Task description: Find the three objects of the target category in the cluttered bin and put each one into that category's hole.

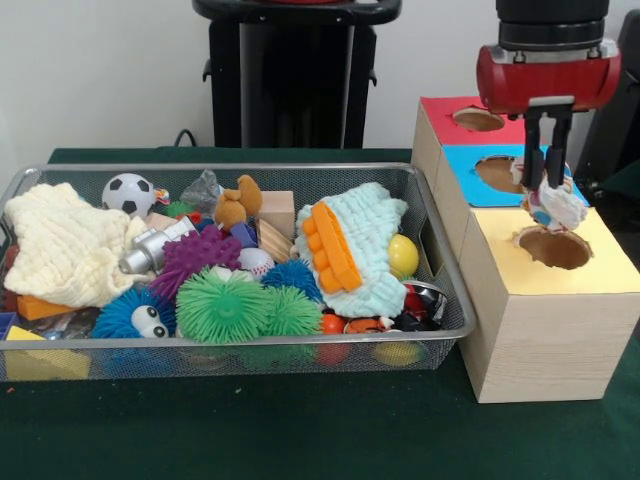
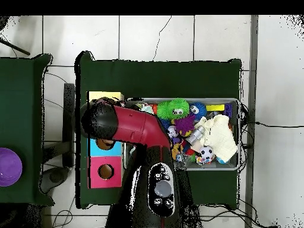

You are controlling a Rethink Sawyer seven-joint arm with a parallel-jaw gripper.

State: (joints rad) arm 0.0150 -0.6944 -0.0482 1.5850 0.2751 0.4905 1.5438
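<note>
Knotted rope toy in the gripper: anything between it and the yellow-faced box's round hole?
Nothing: the front view shows the rope toy hanging above the hole.

In the overhead view the arm (image 2: 127, 126) covers the gripper, the rope toy between its jaws, the yellow box's hole below them and most of the blue box (image 2: 95, 146). In the front view the arm (image 1: 548, 40) is cut off by the top edge above the jaws. The gripper (image 1: 548, 165) hides part of the rope toy (image 1: 556, 206). Well to the side of the jaws, toys low in the bin (image 1: 440, 330) lie buried under cloths and spiky balls, too covered to name.
</note>
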